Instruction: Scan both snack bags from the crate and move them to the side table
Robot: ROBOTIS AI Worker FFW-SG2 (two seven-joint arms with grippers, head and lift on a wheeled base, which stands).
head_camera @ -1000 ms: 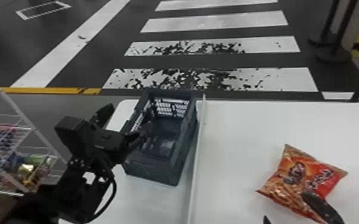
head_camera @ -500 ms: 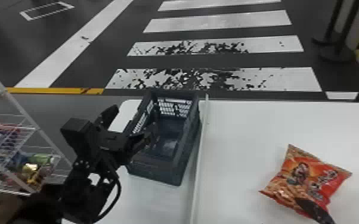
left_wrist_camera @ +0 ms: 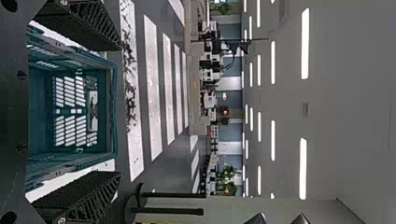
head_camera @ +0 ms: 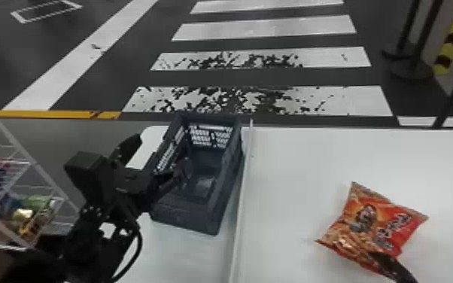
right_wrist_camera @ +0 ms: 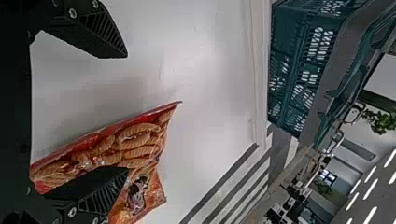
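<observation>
orange-and-red snack bag (head_camera: pixel 378 222), one item: printed with a figure and lettering, with ridged brown pieces visible. it lay on the white worktop (head_camera: pixel 293 162), to the right of a raised white strip (head_camera: pixel 241 188), its corners pointing outward.

right hand (head_camera: pixel 393 268), black: entered from below the bag in the head view, one dark finger across the bag's near edge. in the right wrist view the right hand (right_wrist_camera: pixel 126 113) had its two fingers spread well apart; one overlapped the bag, the other stood out over bare white surface. nothing was pinched; whether the overlapping finger touched the bag could not be told.

crate (head_camera: pixel 188 222), dark blue-grey plastic, slotted walls: stood upright on the left of the strip, near it, its open top facing up.

left hand (head_camera: pixel 163 152), black: placed at the crate's left side, one finger over its opening, the other outside and above the left wall. in the left wrist view the left hand (left_wrist_camera: pixel 120 109) had both fingers spread wide, the crate showing between them, nothing gripped.

surroundings: white wire rack (head_camera: pixel 43 175) with coloured packets (head_camera: pixel 34 203), at far left; dark floor with white stripes (head_camera: pixel 357 99), beyond the worktop; yellow-and-black post (head_camera: pixel 449 49), at far right.
</observation>
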